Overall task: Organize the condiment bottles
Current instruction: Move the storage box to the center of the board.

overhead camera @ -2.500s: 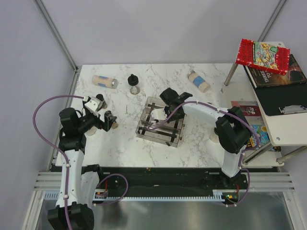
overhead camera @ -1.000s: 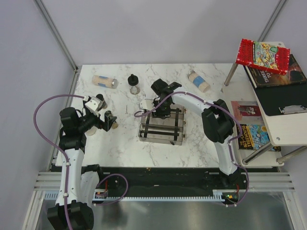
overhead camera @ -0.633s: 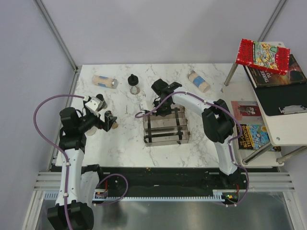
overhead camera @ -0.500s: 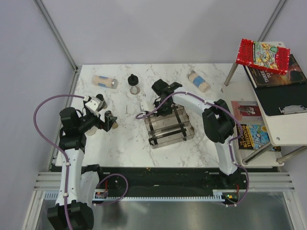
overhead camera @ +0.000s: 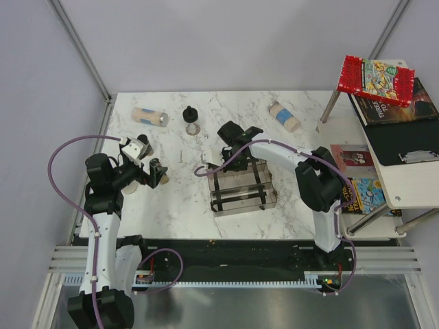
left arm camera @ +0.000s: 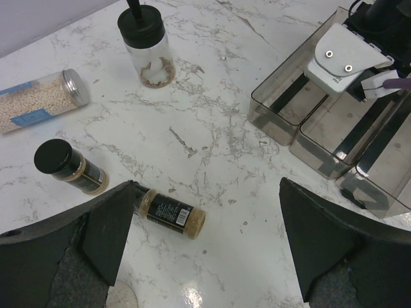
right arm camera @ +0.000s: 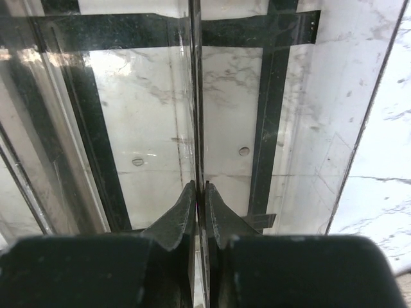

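Observation:
My right gripper (right arm camera: 200, 187) is shut, pinching a thin inner wall of the clear rack (right arm camera: 302, 128) with black bars. From above, the right gripper (overhead camera: 235, 156) meets the rack (overhead camera: 244, 186) at its far edge. My left gripper (left arm camera: 205, 250) hangs open over bare marble, with nothing between its fingers (left arm camera: 109, 231). By the left finger lies a brown spice bottle (left arm camera: 170, 213), and another (left arm camera: 70, 168) stands upright with a black cap. A black-lidded jar (left arm camera: 146, 45) stands farther back. A beige-filled, blue-labelled bottle (left arm camera: 42, 99) lies on its side, and another (overhead camera: 284, 116) lies at the back right.
The marble table (overhead camera: 171, 205) ends close to the arm bases. A side table (overhead camera: 405, 164) with books (overhead camera: 376, 79) stands off the right edge, and more books (overhead camera: 360, 192) lie beneath it. Grey walls close in the back and left.
My right gripper has shut on the rack's inner wall. The rack has slid towards the near right and turned. The left arm has not moved.

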Tool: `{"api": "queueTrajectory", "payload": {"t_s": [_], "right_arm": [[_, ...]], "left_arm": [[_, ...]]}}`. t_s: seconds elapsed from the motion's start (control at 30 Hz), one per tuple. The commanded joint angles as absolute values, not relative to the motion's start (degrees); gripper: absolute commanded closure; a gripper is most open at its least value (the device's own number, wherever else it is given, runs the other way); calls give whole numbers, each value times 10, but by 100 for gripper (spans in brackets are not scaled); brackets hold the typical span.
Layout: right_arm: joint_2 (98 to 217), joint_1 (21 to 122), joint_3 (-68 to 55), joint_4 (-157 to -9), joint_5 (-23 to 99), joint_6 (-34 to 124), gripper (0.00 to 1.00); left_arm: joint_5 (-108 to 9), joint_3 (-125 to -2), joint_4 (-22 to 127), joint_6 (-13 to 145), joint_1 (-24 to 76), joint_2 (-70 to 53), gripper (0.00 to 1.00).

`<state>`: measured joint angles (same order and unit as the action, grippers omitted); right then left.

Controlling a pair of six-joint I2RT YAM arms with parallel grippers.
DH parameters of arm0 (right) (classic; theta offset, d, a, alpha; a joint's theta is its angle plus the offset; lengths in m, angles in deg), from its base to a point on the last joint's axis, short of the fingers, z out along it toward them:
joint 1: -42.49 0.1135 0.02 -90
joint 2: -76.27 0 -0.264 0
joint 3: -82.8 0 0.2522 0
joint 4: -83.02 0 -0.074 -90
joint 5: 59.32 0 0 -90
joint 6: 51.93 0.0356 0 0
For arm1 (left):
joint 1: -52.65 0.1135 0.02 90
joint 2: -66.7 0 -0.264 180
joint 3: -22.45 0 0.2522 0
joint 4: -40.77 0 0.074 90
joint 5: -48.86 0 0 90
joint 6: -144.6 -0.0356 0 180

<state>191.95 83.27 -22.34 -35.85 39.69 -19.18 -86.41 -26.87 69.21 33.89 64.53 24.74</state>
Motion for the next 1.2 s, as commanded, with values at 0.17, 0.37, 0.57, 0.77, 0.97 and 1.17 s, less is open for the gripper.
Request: {"api": "queueTrajectory", "payload": {"t_s": [0.17,0.37,0.57,0.77,0.97,1.17], "right_arm": [[1869,862,-177,-410,361,-67,100],[1849,878,-143,-432,324,-39,100],[1832,883,-109,-443,310,-37,100],[1807,883,-80,-448,303,-45,100],[1782,886,-52,-465,326,-59,100],[1772,896,-40,-467,332,-61,100]], "left_arm": [[-881,-271,692,319,649,258,1],[-882,-271,692,320,649,261,0],[-882,-271,692,321,649,261,0],[-883,-271,692,320,649,261,1],[-882,-272,692,321,650,260,0],[-882,-272,693,321,649,261,1]]}}
